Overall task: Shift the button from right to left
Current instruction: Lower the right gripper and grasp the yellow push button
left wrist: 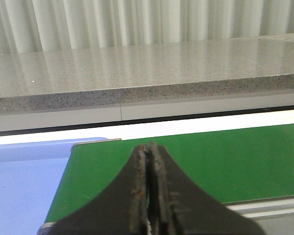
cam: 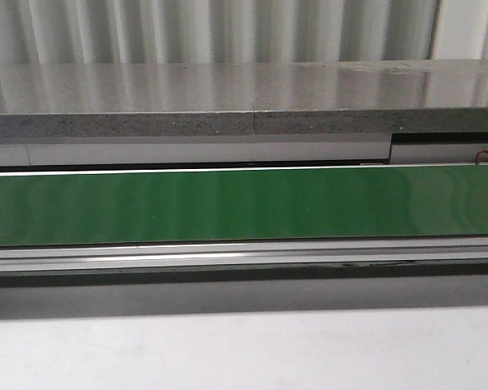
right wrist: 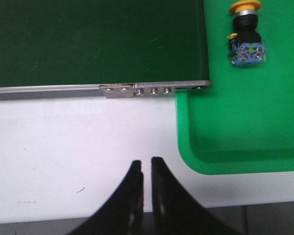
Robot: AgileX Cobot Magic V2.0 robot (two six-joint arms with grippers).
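Note:
The button (right wrist: 246, 36), with a yellow cap, dark collar and blue-grey block with a green spot, lies on its side in a green tray (right wrist: 245, 122) in the right wrist view. My right gripper (right wrist: 146, 164) is shut and empty over the white table, well short of the tray and to one side of the button. My left gripper (left wrist: 149, 148) is shut and empty above the end of the green conveyor belt (left wrist: 210, 161). Neither gripper nor the button shows in the front view.
A blue tray (left wrist: 24, 181) lies beside the belt's end in the left wrist view. The green belt (cam: 244, 203) runs across the front view, with a grey stone counter (cam: 244, 97) behind it. The belt's metal end bracket (right wrist: 152, 89) borders the green tray.

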